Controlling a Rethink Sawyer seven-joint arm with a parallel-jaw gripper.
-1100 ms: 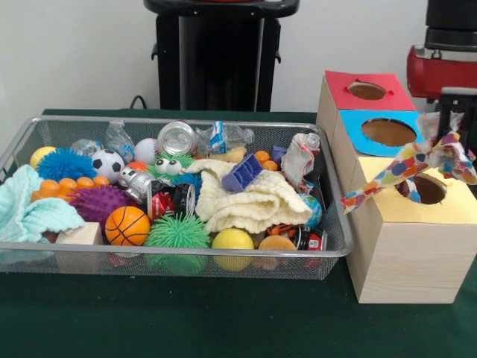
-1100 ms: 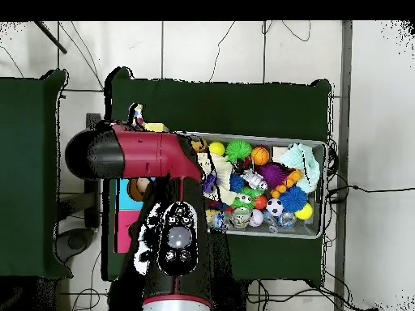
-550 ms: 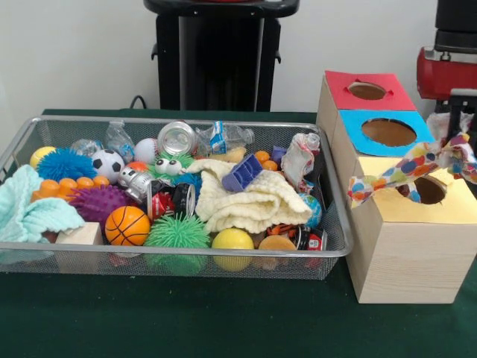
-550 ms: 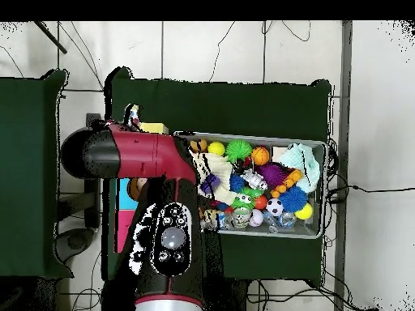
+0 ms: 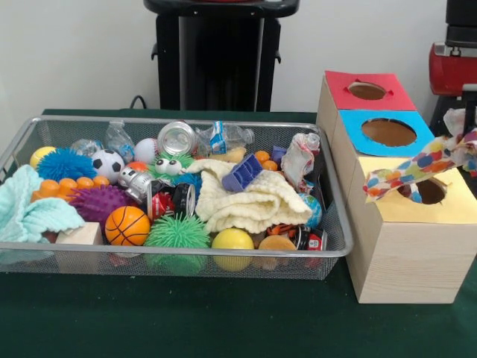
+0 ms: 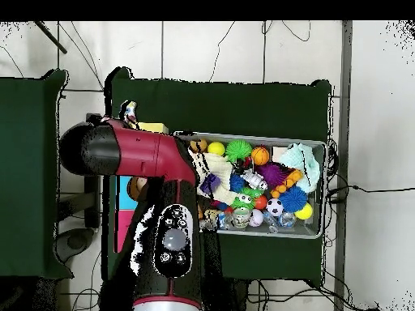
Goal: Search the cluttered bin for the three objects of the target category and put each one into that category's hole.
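Note:
A polka-dotted cloth (image 5: 417, 165) hangs from my gripper (image 5: 469, 128) at the right edge of the front view. The gripper is shut on it, and most of the gripper is cut off by the frame. The cloth's tail trails down and left over the yellow box top and crosses the yellow hole (image 5: 422, 191). Behind it are the blue hole (image 5: 388, 132) and the red hole (image 5: 367, 90). In the overhead view my red arm (image 6: 150, 154) covers the boxes, and a scrap of the cloth (image 6: 130, 108) shows beyond it.
The wire bin (image 5: 179, 250) left of the boxes holds a cream knitted cloth (image 5: 253, 200), a mint cloth (image 5: 26, 210), a white patterned cloth (image 5: 300, 158), several balls, cans and bottles. Green felt covers the table (image 5: 223, 321).
The gripper has carried the dotted cloth to the right in the front view, nearly out of frame. The cloth's tail has slid across the yellow box top.

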